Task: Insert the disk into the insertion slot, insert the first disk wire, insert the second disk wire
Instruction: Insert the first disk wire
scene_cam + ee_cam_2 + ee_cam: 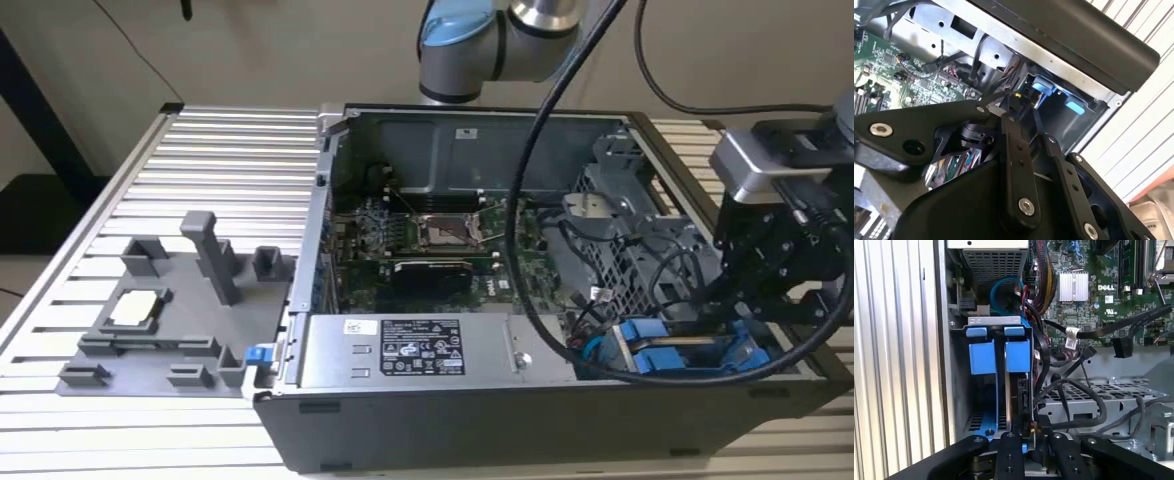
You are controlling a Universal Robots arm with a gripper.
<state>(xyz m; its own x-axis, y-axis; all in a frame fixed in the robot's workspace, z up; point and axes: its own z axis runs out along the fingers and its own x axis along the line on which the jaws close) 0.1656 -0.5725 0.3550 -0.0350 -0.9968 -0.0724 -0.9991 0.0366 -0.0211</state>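
The arm reaches down at the exterior view's right, wrist tilted over the computer case's (534, 420) corner. The gripper (723, 325) hangs just above the insertion slot (958, 390), jaws part open. The disk (1017, 356) stands seated in that slot.

A robotics lab bench: slatted aluminium table (200, 150), opened computer case (400, 420) around the gripper (747, 300), grey fixture tray (147, 320) well apart from it.

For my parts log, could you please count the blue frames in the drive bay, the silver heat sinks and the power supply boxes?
blue frames: 2
silver heat sink: 1
power supply box: 1
Total: 4
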